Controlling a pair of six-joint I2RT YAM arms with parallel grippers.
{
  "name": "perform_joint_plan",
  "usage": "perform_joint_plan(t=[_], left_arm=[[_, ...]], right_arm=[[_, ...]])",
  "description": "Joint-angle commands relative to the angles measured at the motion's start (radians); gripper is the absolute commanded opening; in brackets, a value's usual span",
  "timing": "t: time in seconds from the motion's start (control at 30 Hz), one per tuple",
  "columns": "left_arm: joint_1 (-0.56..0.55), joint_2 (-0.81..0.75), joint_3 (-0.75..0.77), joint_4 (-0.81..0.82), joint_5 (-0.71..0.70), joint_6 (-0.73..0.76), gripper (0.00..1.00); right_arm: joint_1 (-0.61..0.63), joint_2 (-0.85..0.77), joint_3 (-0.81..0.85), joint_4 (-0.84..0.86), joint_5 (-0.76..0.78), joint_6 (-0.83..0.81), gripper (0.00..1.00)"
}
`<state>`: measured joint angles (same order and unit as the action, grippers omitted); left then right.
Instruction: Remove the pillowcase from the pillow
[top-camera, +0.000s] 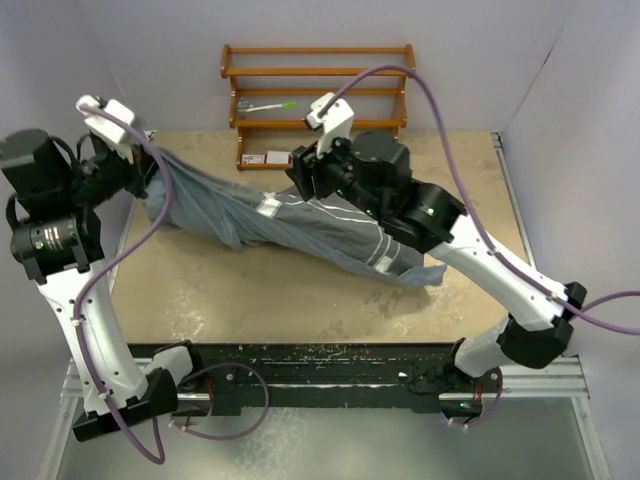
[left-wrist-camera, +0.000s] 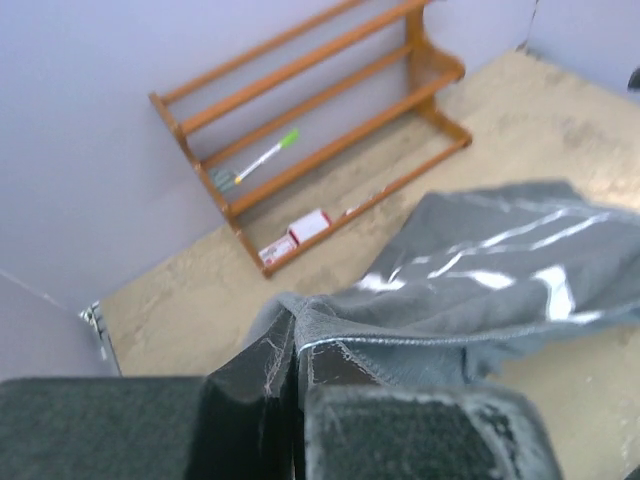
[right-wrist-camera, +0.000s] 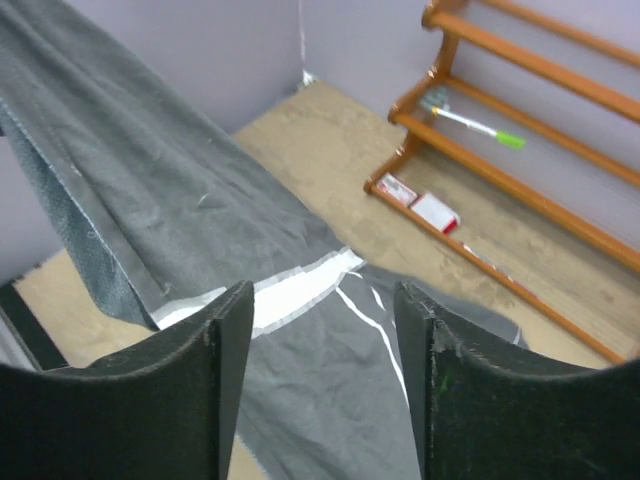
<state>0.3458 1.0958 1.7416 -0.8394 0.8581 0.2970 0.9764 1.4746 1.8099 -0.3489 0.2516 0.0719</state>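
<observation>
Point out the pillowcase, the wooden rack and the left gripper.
pillowcase (top-camera: 300, 225), top view, its grey middle.
wooden rack (top-camera: 300, 48), top view, its top rail.
left gripper (left-wrist-camera: 297, 345), left wrist view, fingertips pinching the hem.

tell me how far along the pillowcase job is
Looks nearly done: the pillowcase lies limp across the table, and no pillow shows in any view. In hand: the left pincer is shut on its edge, while the right pincer is open over the cloth, empty. Left: probably just letting go.
</observation>
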Motion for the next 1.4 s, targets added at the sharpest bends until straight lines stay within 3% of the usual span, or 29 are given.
perform_joint_plan(t=[0.0,0.07,0.3,0.33,0.37,0.6,0.73,0.83,0.9,0.97,1.03,1.2,1.37], left_arm=[[0.001,0.024,0.205,0.02,0.101,-0.202,0.0],[0.001,0.024,0.241,-0.002,0.111,-0.19,0.0],[0.002,0.013,0.27,-0.062,0.16,-0.171,0.0],[0.001,0.011,0.273,-0.061,0.163,-0.172,0.0],[0.002,0.01,0.275,-0.061,0.165,-0.171,0.0],[0.002,0.01,0.302,-0.064,0.21,-0.199,0.0],[0.001,0.007,0.304,-0.048,0.216,-0.215,0.0],[0.002,0.012,0.319,-0.052,0.214,-0.207,0.0],[0.002,0.015,0.33,-0.046,0.209,-0.204,0.0],[0.001,0.017,0.341,-0.038,0.201,-0.208,0.0],[0.001,0.023,0.356,-0.035,0.2,-0.208,0.0],[0.001,0.031,0.366,-0.009,0.202,-0.235,0.0],[0.001,0.038,0.385,0.008,0.206,-0.262,0.0]], right_arm=[[0.023,-0.072,-0.049,0.079,-0.072,-0.021,0.64],[0.049,-0.11,-0.129,0.125,-0.156,-0.041,0.77],[0.204,-0.042,-0.202,0.149,-0.183,-0.133,0.82],[0.229,-0.026,-0.203,0.187,-0.175,-0.145,0.93],[0.247,-0.004,-0.197,0.199,-0.162,-0.149,0.95],[0.268,0.135,-0.162,0.315,-0.012,-0.163,0.91],[0.25,0.196,-0.139,0.322,0.014,-0.177,0.75],[0.179,0.194,-0.147,0.321,-0.069,-0.119,0.63],[0.136,0.172,-0.169,0.336,-0.157,-0.087,0.68],[0.127,0.147,-0.186,0.313,-0.173,-0.135,0.84],[0.127,0.111,-0.225,0.297,-0.129,-0.19,0.93],[0.143,0.094,-0.274,0.19,-0.123,-0.257,0.96],[0.169,0.093,-0.362,0.233,-0.093,-0.265,0.96]])
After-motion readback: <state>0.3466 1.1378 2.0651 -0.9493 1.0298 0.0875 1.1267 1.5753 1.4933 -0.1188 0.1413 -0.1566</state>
